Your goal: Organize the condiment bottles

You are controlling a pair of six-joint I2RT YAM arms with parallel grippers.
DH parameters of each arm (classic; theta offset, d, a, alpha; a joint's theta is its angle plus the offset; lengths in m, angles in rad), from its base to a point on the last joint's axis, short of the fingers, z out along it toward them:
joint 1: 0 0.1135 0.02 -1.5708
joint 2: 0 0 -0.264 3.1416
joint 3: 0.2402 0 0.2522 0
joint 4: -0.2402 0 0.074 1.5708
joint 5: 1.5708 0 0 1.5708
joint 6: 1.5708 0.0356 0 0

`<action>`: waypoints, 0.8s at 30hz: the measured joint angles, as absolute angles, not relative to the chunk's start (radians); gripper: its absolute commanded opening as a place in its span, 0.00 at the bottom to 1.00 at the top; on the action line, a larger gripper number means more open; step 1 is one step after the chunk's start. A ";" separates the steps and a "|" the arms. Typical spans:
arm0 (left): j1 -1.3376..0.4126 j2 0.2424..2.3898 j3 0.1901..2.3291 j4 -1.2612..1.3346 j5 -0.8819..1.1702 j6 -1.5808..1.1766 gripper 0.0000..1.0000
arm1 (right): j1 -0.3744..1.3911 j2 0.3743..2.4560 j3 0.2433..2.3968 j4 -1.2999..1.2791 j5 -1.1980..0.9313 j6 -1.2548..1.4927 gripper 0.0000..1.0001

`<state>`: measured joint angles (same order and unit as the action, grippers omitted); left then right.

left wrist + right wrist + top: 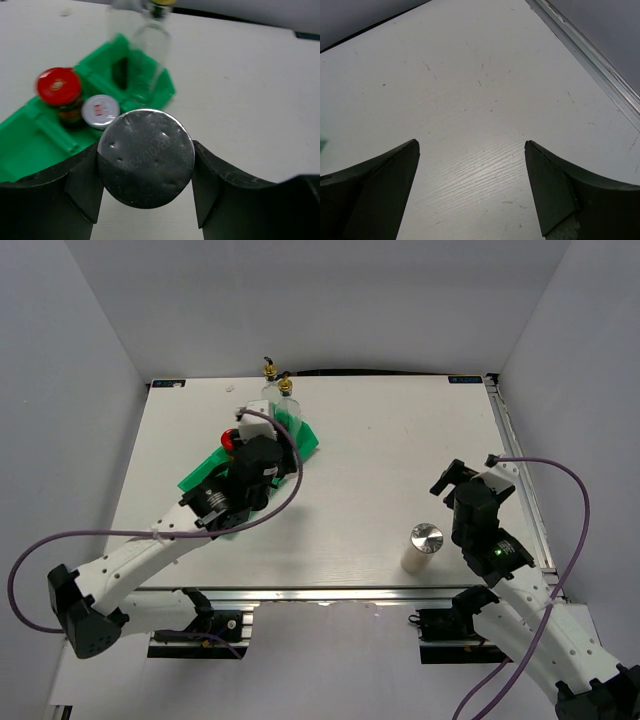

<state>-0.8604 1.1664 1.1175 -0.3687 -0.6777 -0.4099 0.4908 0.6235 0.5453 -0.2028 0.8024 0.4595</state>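
Note:
My left gripper (pixel 145 182) is shut on a silver-capped shaker (pixel 145 155), held high above the table. In the green tray (pixel 30 135) stand a red-lidded dark jar (pixel 60 90), a white-lidded small jar (pixel 100 111) and a clear glass bottle (pixel 147 55); a second bottle (pixel 120 20) is blurred behind it. In the top view the left gripper (pixel 256 435) is over the tray (pixel 200 475), with the gold-topped bottles (pixel 286 398) beyond it. The other silver-capped shaker (pixel 426 545) stands upright beside my right gripper (pixel 455 480), which is open and empty (pixel 471 145).
The metal table rail (pixel 600 70) runs along the right edge close to the right gripper. White walls enclose the table on the left, the back and the right. A black cable (pixel 340 372) lies along the back edge.

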 measured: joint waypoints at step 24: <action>-0.363 1.164 1.019 -0.586 -0.925 -0.628 0.00 | 0.478 0.652 0.542 -0.155 0.786 0.429 0.90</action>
<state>-0.3626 1.1645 1.0195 -0.5861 -0.9245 -0.6285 0.4778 0.6521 0.5419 -0.1551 0.7856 0.4294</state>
